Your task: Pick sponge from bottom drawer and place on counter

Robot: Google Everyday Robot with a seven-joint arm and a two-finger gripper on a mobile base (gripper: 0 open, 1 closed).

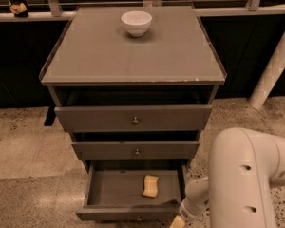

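Note:
The small yellow sponge (150, 185) lies inside the pulled-out bottom drawer (133, 212), right of its middle. The counter (104, 56) is the flat grey-brown cabinet top, with a white bowl (136, 23) near its back edge. My gripper (177, 222) is at the bottom edge of the view, just outside the drawer's front right corner, below and right of the sponge. Only a yellowish fingertip shows; the rest is cut off. The white arm (247, 175) fills the lower right.
The top drawer (133, 118) and middle drawer (135, 150) stand slightly pulled out above the bottom one. A white post (270, 75) leans at the right. A railing with a small yellowish object (18, 8) runs behind. Speckled floor lies to the left.

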